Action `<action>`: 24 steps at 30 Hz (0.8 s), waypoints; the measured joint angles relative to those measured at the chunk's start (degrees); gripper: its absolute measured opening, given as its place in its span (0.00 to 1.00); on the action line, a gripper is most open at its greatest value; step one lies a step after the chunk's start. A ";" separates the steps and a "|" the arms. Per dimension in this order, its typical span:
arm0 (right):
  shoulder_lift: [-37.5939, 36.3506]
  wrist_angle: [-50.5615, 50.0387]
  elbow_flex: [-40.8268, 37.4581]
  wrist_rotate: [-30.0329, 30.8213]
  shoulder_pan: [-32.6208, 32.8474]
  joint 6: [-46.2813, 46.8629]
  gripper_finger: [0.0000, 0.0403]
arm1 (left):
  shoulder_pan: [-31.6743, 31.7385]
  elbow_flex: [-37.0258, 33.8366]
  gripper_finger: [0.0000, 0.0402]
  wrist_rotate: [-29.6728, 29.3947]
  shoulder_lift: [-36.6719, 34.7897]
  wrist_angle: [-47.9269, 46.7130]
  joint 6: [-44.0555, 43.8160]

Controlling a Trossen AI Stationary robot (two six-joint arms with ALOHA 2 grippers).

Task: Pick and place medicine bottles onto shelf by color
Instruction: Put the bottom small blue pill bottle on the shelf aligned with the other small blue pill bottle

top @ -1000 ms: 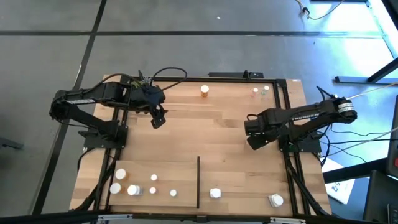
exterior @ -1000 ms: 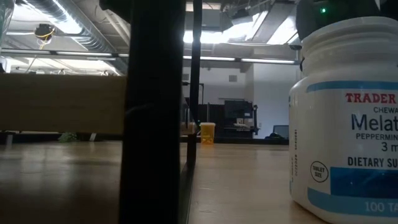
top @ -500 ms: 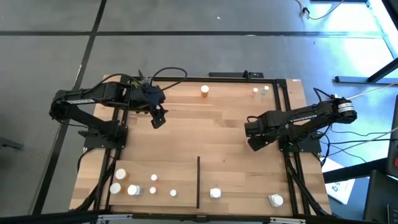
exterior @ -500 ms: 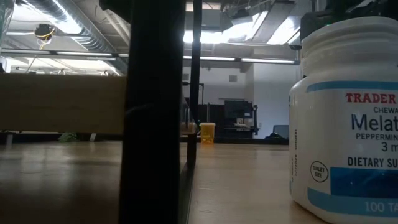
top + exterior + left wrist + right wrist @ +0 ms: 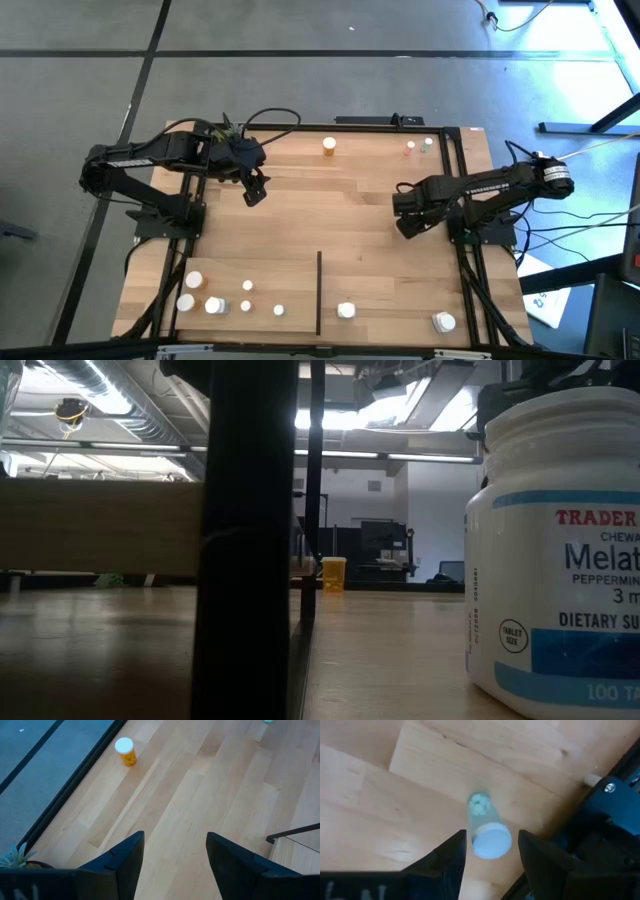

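Note:
The shelf (image 5: 300, 220) is a light-wood board with black rails and a short black divider strip (image 5: 319, 290). My right gripper (image 5: 408, 224) points down near the right rail. It is open, one finger on each side of a clear white-capped medicine bottle (image 5: 481, 807) that stands on the board, and touches nothing (image 5: 491, 837). My left gripper (image 5: 255, 190) hangs open and empty over the far left (image 5: 175, 855). An orange bottle (image 5: 329, 147) stands near the far edge (image 5: 125, 751). Several bottles (image 5: 213, 305) stand near-left of the divider, and two white ones (image 5: 346, 310) right of it.
Two tiny bottles (image 5: 418, 147) stand at the far right corner. A small green plant (image 5: 20, 857) sits at the far edge, behind the left gripper. In the low view a large white bottle (image 5: 560, 550) fills the right and a dark upright bar (image 5: 250, 540) blocks the middle.
My right gripper has sunk a little toward the clear bottle beneath it, with the gap between its fingers unchanged. My left arm and all the bottles have stayed where they were.

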 joint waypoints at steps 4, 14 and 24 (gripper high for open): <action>0.02 -0.08 -0.24 -0.04 -1.43 -0.02 0.45 | 0.00 0.00 0.52 0.00 0.00 0.00 -0.01; 0.04 3.78 -4.79 -5.59 -2.81 -1.29 0.45 | 0.00 0.00 0.52 0.00 0.00 0.00 0.00; 0.04 4.63 -4.79 -4.09 -2.81 -1.64 0.40 | 0.00 0.00 0.52 0.00 0.00 0.00 0.00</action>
